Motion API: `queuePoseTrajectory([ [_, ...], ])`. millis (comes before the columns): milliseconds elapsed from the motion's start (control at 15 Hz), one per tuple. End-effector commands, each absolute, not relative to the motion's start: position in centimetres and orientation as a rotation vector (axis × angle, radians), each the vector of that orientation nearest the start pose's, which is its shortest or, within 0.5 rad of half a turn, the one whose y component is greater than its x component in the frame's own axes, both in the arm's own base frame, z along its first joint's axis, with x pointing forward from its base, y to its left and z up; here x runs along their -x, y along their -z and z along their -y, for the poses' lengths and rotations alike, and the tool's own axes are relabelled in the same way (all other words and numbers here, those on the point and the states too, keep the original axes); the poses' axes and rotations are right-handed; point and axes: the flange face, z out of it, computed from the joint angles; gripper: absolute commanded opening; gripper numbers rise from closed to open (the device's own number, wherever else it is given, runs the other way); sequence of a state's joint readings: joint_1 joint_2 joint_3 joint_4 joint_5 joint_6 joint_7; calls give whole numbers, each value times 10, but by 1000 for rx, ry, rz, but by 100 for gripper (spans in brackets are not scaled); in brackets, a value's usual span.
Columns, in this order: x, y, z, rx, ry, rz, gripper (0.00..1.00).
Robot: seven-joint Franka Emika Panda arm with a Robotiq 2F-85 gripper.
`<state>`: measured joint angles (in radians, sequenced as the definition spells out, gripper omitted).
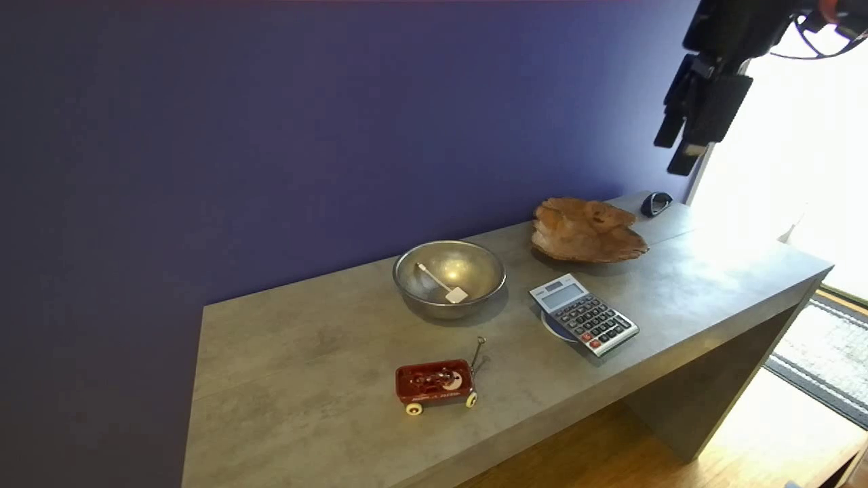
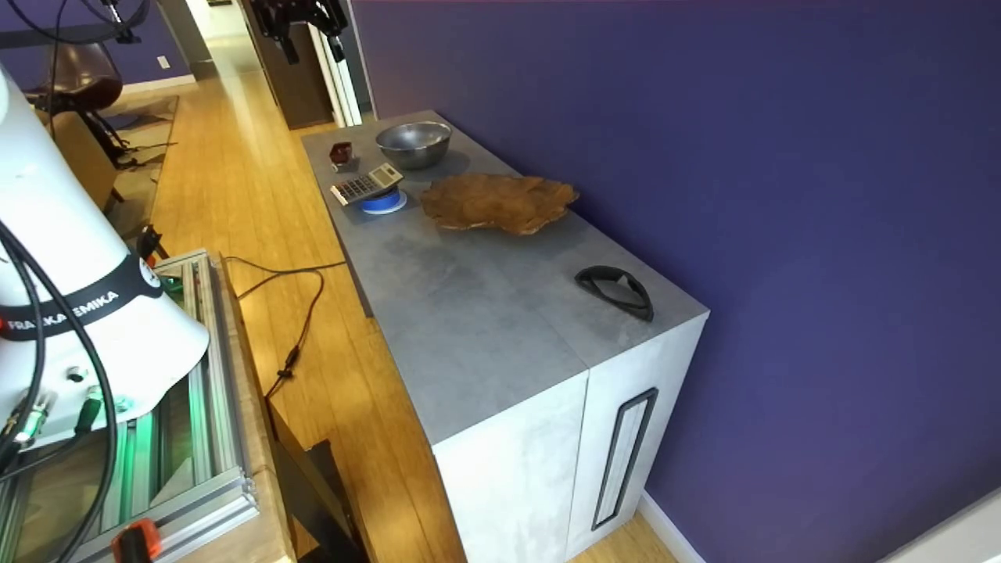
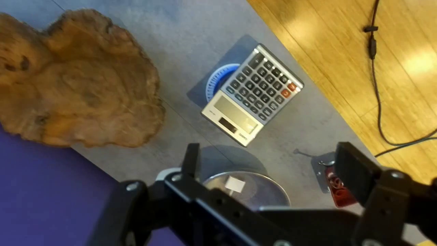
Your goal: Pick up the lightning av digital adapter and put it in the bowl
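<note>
Inside silver bowl (image 1: 476,271): adapter (image 1: 456,295); nearby: red wagon (image 1: 437,397), calculator (image 1: 584,314), wooden bowl (image 1: 582,236).

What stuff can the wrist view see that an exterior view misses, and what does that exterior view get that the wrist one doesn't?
In the wrist view but not in exterior view 2: the white adapter, inside the silver bowl.
Only in an exterior view: the robot's white base, a brown chair and a curved black thing.
In both: silver bowl, wooden bowl, calculator, blue round thing under it, red wagon, black floor cable, grey tabletop and open gripper.
</note>
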<state>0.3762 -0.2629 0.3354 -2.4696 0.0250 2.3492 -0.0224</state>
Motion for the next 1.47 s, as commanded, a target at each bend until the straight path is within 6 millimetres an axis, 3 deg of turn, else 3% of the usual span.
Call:
queuePoseTrajectory([
  [0, -383, -372, -365, 2911, 227, 1016, 100],
  [67, -393, -369, -377, 2891, 193, 1013, 100],
  [133, -365, -378, -351, 2909, 227, 1053, 100],
  [267, -383, -367, -369, 2887, 190, 1034, 100],
  [467, -394, -362, -374, 2878, 175, 1021, 100],
  [600, -404, -360, -372, 2923, 251, 769, 100],
  [800, -433, -329, -395, 2886, 448, 635, 100],
  [1000, -456, -293, -419, 2930, 583, 723, 100],
  [1200, -479, -251, -454, 2984, 607, 787, 100],
  [1400, -496, -223, -488, 3006, 590, 774, 100],
])
